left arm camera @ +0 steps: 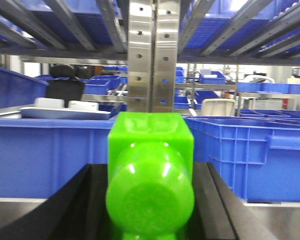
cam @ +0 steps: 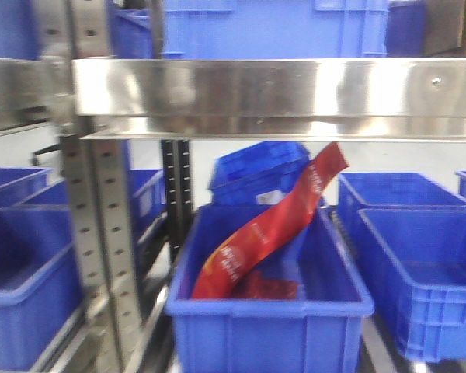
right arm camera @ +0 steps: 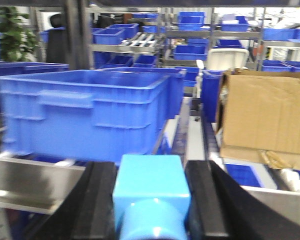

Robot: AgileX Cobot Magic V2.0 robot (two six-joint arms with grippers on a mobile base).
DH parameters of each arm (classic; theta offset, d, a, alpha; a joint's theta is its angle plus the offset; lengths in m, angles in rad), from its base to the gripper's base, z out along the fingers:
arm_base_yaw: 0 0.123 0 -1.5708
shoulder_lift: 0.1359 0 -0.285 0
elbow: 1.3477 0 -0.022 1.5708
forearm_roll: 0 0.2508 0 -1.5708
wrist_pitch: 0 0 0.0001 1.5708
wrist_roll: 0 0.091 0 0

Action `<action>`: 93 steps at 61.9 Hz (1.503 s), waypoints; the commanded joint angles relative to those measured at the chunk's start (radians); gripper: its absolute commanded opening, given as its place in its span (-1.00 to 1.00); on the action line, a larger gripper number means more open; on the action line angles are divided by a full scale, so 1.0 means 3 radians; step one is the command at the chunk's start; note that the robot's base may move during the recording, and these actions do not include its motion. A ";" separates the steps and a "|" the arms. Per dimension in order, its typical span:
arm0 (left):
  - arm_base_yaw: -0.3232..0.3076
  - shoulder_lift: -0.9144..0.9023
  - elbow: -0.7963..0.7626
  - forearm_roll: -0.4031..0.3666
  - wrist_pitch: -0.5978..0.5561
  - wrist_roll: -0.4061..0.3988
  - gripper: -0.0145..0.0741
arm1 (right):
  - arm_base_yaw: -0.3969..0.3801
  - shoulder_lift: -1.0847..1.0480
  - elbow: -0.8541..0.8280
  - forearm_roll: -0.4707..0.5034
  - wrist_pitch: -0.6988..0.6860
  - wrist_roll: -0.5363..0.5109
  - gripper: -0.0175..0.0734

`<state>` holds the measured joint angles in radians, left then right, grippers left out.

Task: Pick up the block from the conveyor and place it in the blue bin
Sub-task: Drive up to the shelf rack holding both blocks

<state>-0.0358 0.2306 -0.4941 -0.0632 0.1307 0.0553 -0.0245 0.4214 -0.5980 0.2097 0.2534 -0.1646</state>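
Seemingly light and slick, the green block [left arm camera: 150, 145] sat pinched at its sides in the left gripper [left arm camera: 150, 200]; the right gripper [right arm camera: 152, 205] held a blue block [right arm camera: 150, 175].

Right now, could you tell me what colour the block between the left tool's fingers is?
Bright green; the glossy plastic block shows best in the left wrist view.

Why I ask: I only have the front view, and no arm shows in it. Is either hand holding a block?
Observer: Yes, the left hand is shut on a green block.
Operator: And the right one?
Observer: The right hand grips a light blue block.
Operator: Anything ahead of it?
Observer: A blue bin, with a cardboard box further right in that view.
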 commanded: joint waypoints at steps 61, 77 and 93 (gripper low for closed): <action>0.0010 -0.0018 -0.0001 0.0006 -0.0053 0.0002 -0.92 | 0.0003 -0.0006 0.0002 0.0000 -0.0083 -0.0006 -0.97; 0.0010 -0.0018 -0.0001 0.0006 -0.0053 0.0002 -0.92 | 0.0003 -0.0006 0.0002 0.0000 -0.0083 -0.0006 -0.97; 0.0010 -0.0018 -0.0001 0.0006 -0.0053 0.0002 -0.92 | 0.0003 -0.0006 0.0002 0.0000 -0.0083 -0.0006 -0.97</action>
<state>-0.0358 0.2306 -0.4941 -0.0632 0.1307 0.0553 -0.0245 0.4214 -0.5980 0.2097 0.2534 -0.1646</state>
